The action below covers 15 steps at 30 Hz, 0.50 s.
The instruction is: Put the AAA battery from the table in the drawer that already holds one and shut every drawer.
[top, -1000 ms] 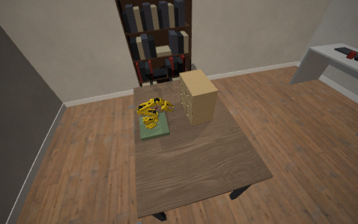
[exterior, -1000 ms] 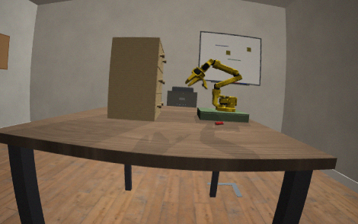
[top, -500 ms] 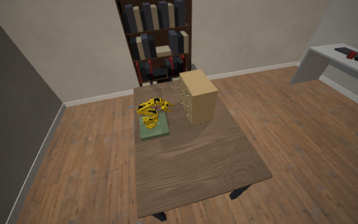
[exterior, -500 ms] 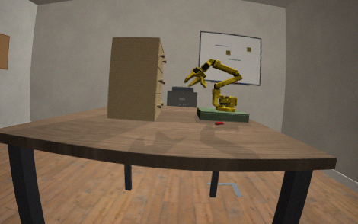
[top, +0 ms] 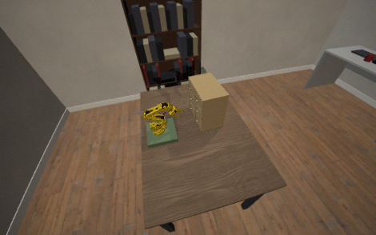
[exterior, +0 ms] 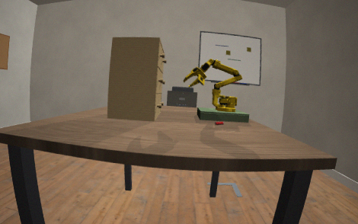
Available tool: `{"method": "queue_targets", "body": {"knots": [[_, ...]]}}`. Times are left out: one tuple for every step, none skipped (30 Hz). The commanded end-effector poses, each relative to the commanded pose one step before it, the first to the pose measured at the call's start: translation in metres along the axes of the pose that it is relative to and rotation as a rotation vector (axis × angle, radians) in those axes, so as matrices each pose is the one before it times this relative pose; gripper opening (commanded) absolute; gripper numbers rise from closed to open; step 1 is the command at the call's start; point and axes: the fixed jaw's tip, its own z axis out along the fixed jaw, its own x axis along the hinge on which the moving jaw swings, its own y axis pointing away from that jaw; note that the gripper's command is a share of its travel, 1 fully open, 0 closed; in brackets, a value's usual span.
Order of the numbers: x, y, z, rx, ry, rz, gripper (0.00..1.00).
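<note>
A tan drawer cabinet [top: 208, 101] stands on the table, and it also shows in the exterior view [exterior: 135, 78]. Its small knobs [exterior: 163, 81] face the arm, and every drawer front looks flush and shut. My yellow arm [exterior: 222, 85] stands on a green base [exterior: 222, 114]. My gripper [exterior: 193, 78] is raised in the air a short way from the upper drawer fronts, jaws slightly apart, with nothing between them; it also shows in the top view [top: 178, 112]. A small red object [exterior: 218, 123], seemingly the battery, lies on the table beside the green base. I cannot make it out in the top view.
A dark grey box [exterior: 182, 97] shows behind the cabinet and arm. A bookcase [top: 164, 41] stands past the table's far end. The wooden table [top: 200, 160] stretches wide toward its front edge.
</note>
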Motion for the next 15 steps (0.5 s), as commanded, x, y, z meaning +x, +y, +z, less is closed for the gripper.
{"method": "queue_targets", "body": {"knots": [[-0.000663,0.00384,0.000476,-0.01534,-0.00079,0.07873,0.21],[-0.00008,0.00005,-0.000002,-0.00017,0.00044,0.02498,0.21],[-0.000079,0.00005,-0.000001,-0.00017,0.00045,0.02498,0.21],[-0.000078,0.00004,-0.000002,-0.00014,0.00045,0.02498,0.21],[-0.000077,0.00004,-0.000001,-0.00015,0.00045,0.02498,0.21],[-0.000076,0.00003,-0.000002,-0.00012,0.00046,0.02498,0.21],[-0.000075,0.00003,-0.000001,-0.00012,0.00046,0.02498,0.21],[-0.000075,0.00003,-0.000001,-0.0001,0.00046,0.02498,0.21],[-0.000074,0.00003,0.0,-0.0001,0.00047,0.02498,0.21],[-0.000074,0.00002,-0.000001,-0.00008,0.00047,0.02498,0.21],[-0.000073,0.00002,0.0,-0.00008,0.00047,0.02498,0.21],[-0.000073,0.00002,-0.000001,-0.00005,0.00047,0.02498,0.21],[-0.000072,0.00002,0.0,-0.00005,0.00047,0.02498,0.21],[-0.000072,0.00001,-0.000001,-0.00003,0.00047,0.02498,0.21],[0.0,0.0,0.0,0.0,0.0,0.0,0.21]]}}
